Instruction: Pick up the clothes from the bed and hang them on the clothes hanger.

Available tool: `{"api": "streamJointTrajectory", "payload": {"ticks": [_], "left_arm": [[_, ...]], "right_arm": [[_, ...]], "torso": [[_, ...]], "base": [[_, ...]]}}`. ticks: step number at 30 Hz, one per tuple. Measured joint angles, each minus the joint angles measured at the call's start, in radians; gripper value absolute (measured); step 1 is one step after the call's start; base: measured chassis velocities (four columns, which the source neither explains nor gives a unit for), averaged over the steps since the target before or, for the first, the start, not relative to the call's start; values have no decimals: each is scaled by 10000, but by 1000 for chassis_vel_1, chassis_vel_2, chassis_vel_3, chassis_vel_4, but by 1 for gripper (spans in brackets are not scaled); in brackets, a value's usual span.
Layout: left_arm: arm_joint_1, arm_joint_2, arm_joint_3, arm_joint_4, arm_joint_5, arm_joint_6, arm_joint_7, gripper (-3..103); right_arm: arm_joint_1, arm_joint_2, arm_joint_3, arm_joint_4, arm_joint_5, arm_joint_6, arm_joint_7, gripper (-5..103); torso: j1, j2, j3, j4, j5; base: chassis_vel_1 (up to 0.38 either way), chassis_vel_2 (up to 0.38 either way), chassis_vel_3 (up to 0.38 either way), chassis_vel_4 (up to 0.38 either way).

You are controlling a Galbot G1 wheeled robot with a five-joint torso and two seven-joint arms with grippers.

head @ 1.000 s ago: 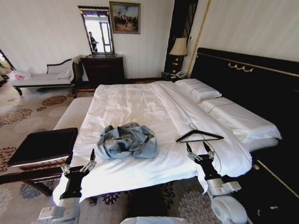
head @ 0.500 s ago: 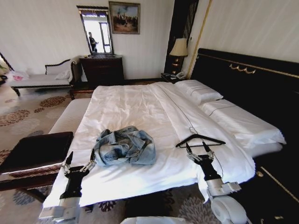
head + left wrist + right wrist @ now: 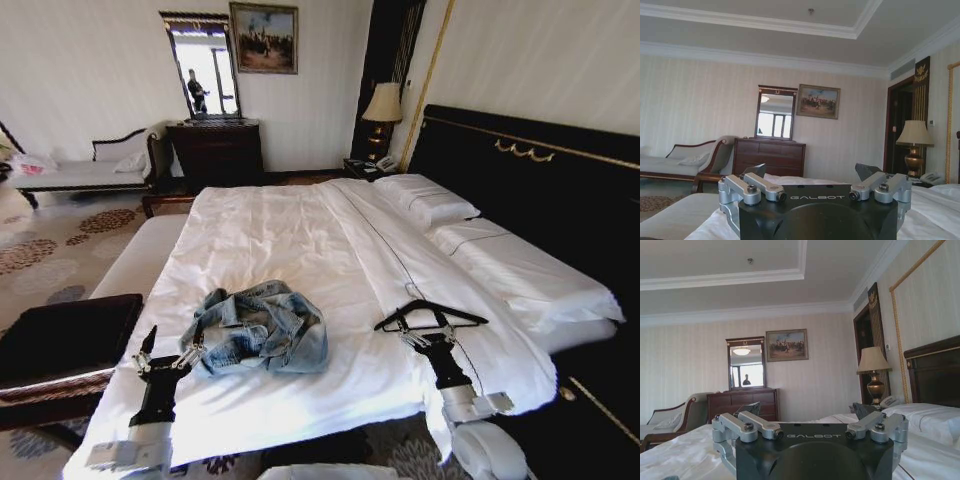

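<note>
Left gripper (image 3: 167, 350): jaws spread, empty, high over near bed edge. Jacket (image 3: 258, 327) crumpled just ahead of its tips, slightly toward right jaw, apart from them.

Right gripper (image 3: 421, 331): jaws spread, empty; hanger (image 3: 430, 315) flat on sheet at its fingertips, contact unclear.

Both lie on bed (image 3: 300, 240), well apart from each other.

Judgement: approach step. For clean pick, aim left jaws at collar fold, not loose bunch; take hanger by bar near hook.
</note>
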Motion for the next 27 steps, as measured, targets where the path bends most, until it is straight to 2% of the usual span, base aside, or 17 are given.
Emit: {"api": "streamJointTrajectory", "payload": {"ticks": [7, 27], "left_arm": [[15, -20, 9, 11, 39, -29, 2, 100], [57, -47, -33, -56, 20, -75, 17, 100]], "right_arm": [[32, 28, -45, -35, -32, 122, 85, 100], [-95, 239, -80, -39, -377, 197, -87, 100]], "torso": [[10, -3, 2, 1, -1], [2, -1, 1, 0, 2]], "base": [[-62, 102, 54, -91], [7, 8, -7, -10]]}}
